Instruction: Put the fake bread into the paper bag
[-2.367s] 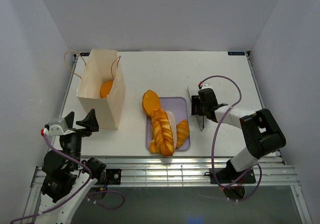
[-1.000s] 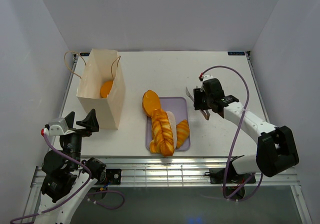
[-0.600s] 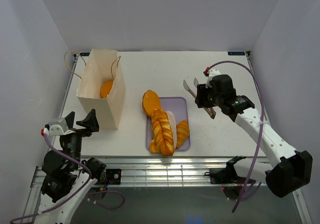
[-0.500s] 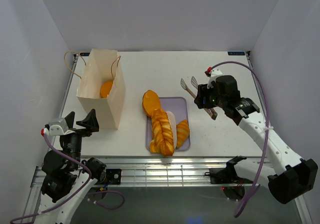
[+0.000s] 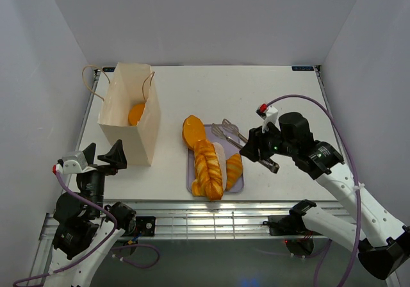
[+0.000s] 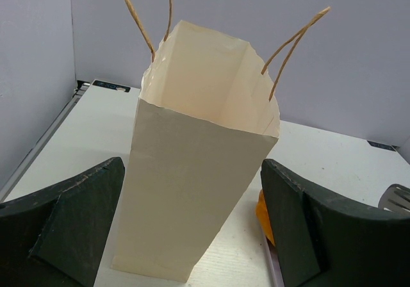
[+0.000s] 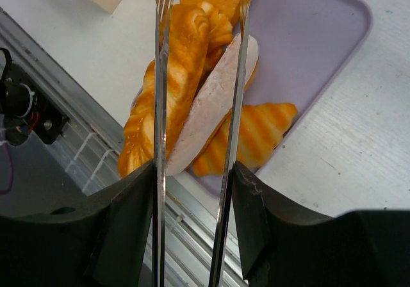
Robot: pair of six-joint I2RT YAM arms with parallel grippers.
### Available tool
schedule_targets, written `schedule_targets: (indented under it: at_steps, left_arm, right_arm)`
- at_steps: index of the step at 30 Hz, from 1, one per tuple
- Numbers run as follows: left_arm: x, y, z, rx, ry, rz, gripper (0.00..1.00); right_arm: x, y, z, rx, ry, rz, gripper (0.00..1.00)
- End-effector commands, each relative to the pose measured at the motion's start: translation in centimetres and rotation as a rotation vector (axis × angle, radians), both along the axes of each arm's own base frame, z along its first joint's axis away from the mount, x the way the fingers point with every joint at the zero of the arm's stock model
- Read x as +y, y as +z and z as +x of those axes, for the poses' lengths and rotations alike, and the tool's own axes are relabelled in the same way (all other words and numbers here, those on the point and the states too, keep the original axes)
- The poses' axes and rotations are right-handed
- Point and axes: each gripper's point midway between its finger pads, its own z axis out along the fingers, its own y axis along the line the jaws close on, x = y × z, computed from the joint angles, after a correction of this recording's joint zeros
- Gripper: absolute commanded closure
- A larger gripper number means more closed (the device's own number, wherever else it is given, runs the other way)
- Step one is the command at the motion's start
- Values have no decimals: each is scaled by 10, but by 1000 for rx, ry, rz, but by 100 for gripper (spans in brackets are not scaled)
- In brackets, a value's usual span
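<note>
While the left fingers (image 6: 70, 229) spread wide, the right fingers (image 7: 128, 223) pinch the tongs (image 7: 160, 107).

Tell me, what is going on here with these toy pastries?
The right end effector grips silver metal tongs, their open tips over glossy orange toy pastries on a lilac rectangular tray. None is pinched yet. The left end effector, open, faces the upright cream paper bag, which already holds one orange bun.

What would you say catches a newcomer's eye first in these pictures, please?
The glossy orange fake bread heaped on the lilac tray mid-table stands out first. The right hand holds metal tongs over the pile. At the left stands the tall paper bag, one bun already inside.
</note>
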Motion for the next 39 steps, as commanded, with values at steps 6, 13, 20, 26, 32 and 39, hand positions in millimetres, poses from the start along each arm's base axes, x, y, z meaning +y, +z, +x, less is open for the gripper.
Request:
schedule_targets:
  at_steps: [6, 13, 20, 26, 32, 39]
  left_arm:
    - [7, 8, -12, -61, 1, -30, 2]
    - [7, 8, -12, -62, 1, -31, 2]
    - [8, 9, -14, -70, 1, -35, 2]
    - [8, 9, -14, -70, 1, -35, 2]
    - [8, 9, -14, -72, -1, -36, 2]
    - [8, 9, -14, -73, -1, -36, 2]
  right_arm:
    - [6, -13, -30, 70, 46, 43, 46]
    - [13, -23, -46, 111, 89, 31, 45]
    - [22, -34, -58, 147, 121, 5, 44]
    - [20, -38, -59, 149, 94, -30, 44]
    - [17, -34, -57, 128, 71, -43, 44]
    - [20, -38, -59, 137, 77, -49, 44]
